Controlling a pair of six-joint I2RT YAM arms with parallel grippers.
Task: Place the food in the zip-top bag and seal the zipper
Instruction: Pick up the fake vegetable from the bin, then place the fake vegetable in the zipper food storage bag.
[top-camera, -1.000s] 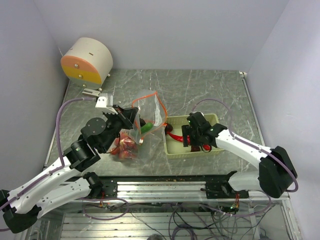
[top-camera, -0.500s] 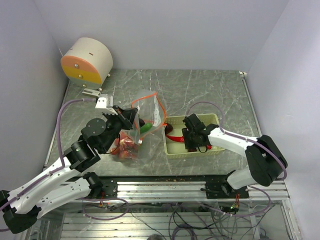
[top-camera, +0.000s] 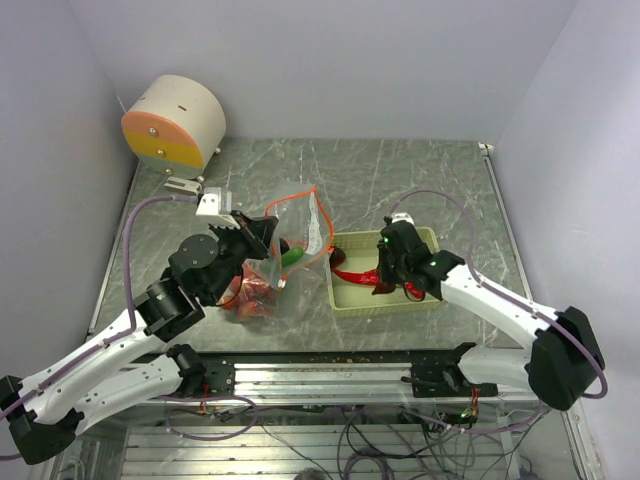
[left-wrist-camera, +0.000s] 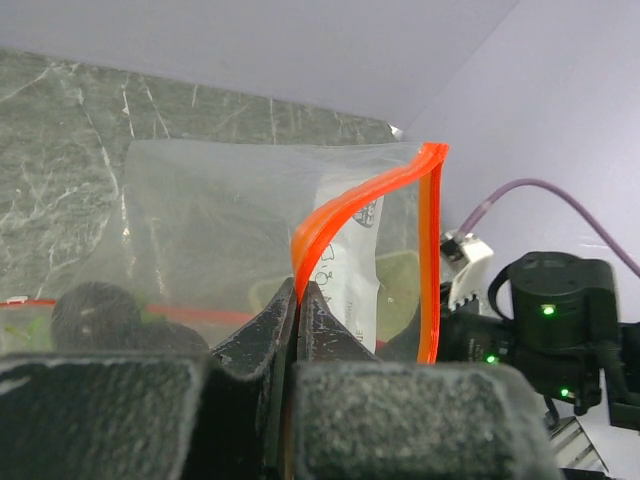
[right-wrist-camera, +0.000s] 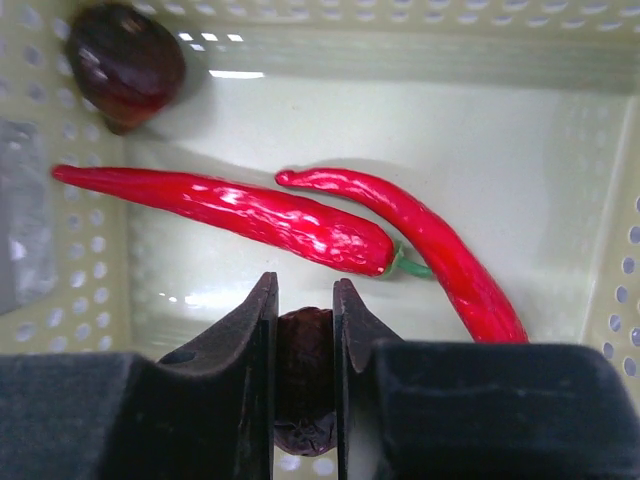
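A grey marbled table (top-camera: 420, 180) sits between pale lilac walls (top-camera: 350, 60). At the zip-top bag's (left-wrist-camera: 210, 220) three o'clock, a pale green basket (right-wrist-camera: 600, 200) holds two red chili peppers (right-wrist-camera: 240, 215) and two dark purple pieces (right-wrist-camera: 125, 60). The right gripper (right-wrist-camera: 303, 340) pinches one of these. The left gripper (left-wrist-camera: 298, 310), closed, clamps the clear, crinkly bag's orange zipper (left-wrist-camera: 340, 205).

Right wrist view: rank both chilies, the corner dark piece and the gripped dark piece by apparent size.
1. left chili
2. right chili
3. corner dark piece; gripped dark piece is partly hidden and nearer, so unranked.
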